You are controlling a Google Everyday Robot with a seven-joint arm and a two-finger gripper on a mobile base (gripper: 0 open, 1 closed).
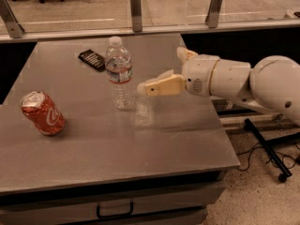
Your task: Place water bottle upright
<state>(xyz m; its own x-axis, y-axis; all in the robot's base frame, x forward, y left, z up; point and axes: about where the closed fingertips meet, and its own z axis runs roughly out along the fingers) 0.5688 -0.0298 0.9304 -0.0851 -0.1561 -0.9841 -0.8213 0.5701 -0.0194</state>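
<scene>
The water bottle (119,73) is a clear ribbed plastic bottle with a white cap and a thin label band. It stands upright on the grey table (122,139), near the middle. My gripper (161,69) is to the right of the bottle, apart from it, with its pale fingers (157,86) spread open and empty. The white arm reaches in from the right.
A dented red soda can (43,113) stands at the table's left. A flat black object (92,59) lies behind the bottle at the back. A glass railing with metal posts (136,3) runs behind the table. A drawer handle (115,211) shows below the front edge.
</scene>
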